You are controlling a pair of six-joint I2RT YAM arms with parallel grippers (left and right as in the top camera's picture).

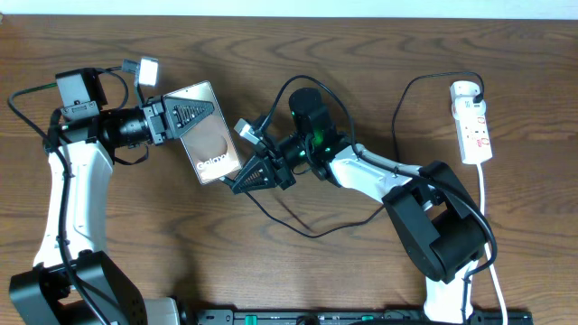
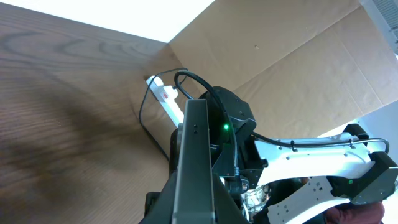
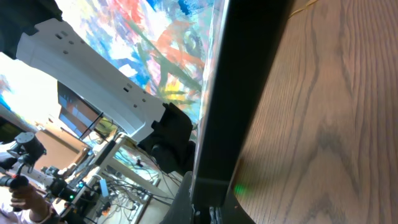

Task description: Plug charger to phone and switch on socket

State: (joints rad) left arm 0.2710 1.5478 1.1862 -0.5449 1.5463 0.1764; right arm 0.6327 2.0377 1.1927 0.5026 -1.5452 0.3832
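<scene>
Open wood is seen on the bench [image 1: 361, 45] along its far edge and in the near middle, between the two arm bases. The phone [image 1: 215, 144] is held left of centre, its upper end clamped in the closed left gripper [image 1: 181, 116]. The socket [image 1: 473, 126] is laid near the far right corner, well apart from the phone. The charger [image 1: 316, 236] is plugged into its far end, and the thin cable is looped across the wood to the right gripper [image 1: 244, 179], which is closed on the tip end at the phone's lower edge.
</scene>
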